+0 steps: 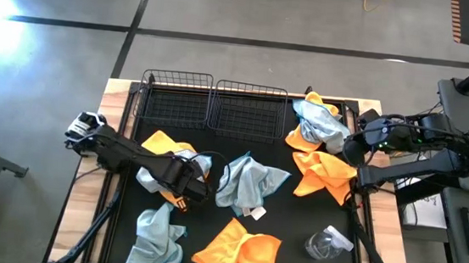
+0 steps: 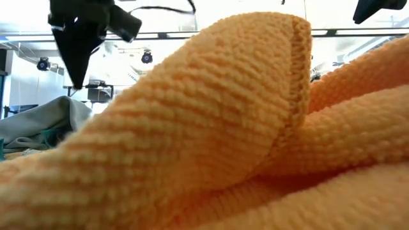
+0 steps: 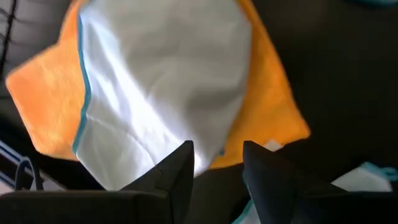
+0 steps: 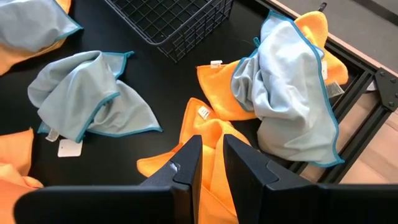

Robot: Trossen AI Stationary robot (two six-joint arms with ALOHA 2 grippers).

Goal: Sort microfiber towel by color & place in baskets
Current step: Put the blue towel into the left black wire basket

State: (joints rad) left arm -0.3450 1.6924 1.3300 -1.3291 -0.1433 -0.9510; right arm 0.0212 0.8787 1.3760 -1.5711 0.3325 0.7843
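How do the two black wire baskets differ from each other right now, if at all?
Barely. The left black wire-mesh basket sits nearer the left table edge; the right black wire-mesh basket has a pale blue-grey microfiber towel on orange cloths lying just beside its right wall. Both stand side by side, upright, with no towel inside.

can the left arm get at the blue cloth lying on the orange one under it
Probably yes. The left gripper hangs open just above the pale blue-grey cloth, which lies on top of the orange cloth with nothing covering it.
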